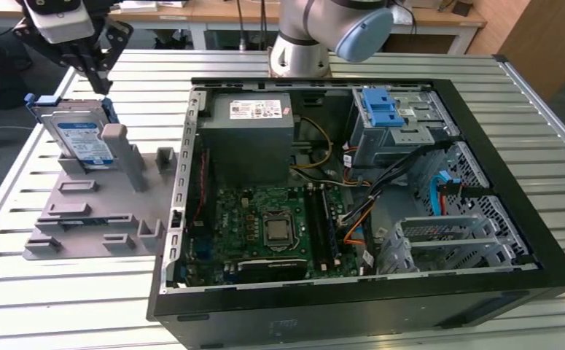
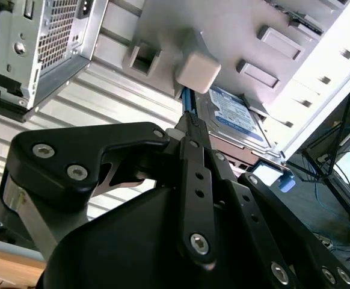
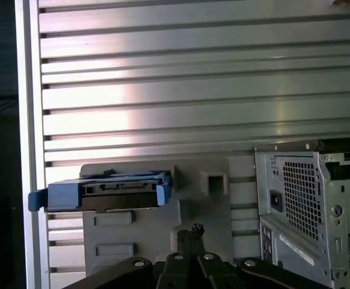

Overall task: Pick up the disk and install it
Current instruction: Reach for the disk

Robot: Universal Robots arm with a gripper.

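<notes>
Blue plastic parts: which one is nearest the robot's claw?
The blue frame around the disk, standing in the grey holder outside the computer; the gripper hovers above it. The blue latch sits inside the computer.

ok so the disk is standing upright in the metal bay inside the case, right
Not quite. The disk does stand upright, but in the grey holder on the table, not in the metal bay. It is outside the case, on the exterior view's left of it, as the exterior view shows.
</notes>
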